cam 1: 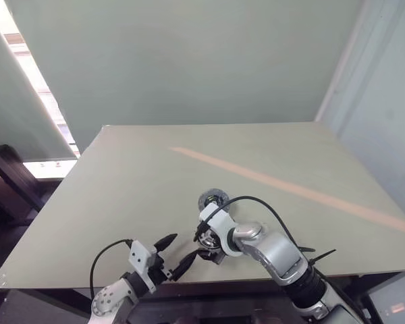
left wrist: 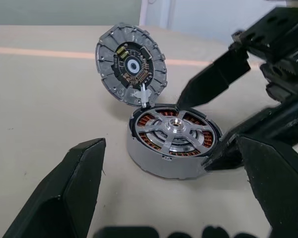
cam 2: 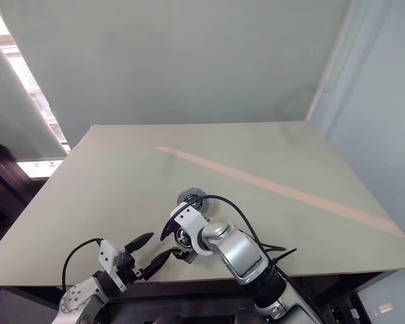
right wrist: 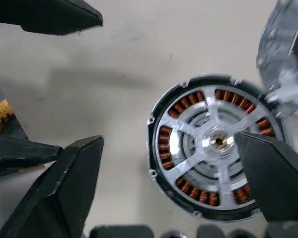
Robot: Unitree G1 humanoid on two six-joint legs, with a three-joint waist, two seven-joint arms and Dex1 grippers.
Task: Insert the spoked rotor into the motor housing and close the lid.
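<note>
We found the motor housing (left wrist: 171, 144) sitting flat on the table (cam 1: 121, 175), low and centre in the head views, close to the near edge. The spoked rotor (right wrist: 213, 144) already lay seated inside it, its spokes level over the ring of copper windings. The lid (left wrist: 131, 64) stood tilted up at the housing's far rim, apparently joined there by a small hinge, its dark circuit face turned toward the left wrist camera.

Our right gripper (right wrist: 179, 163) hung directly over the housing with its fingers spread wide, one finger overlapping the rotor in its wrist view and the other well clear; it pinched nothing. Our left gripper (cam 1: 172, 253) waited in the lower left of the head view, also spread wide and empty, aimed at the housing from just beside it.

We judged the lid to be rigid metal, light, with a slick face and an exposed board on the inner side that should not be pressed. The ribbed outer rim looked the safest place to push or pinch. The hinge looked slender, so a gentle fold down seemed wiser than a hard shove.
</note>
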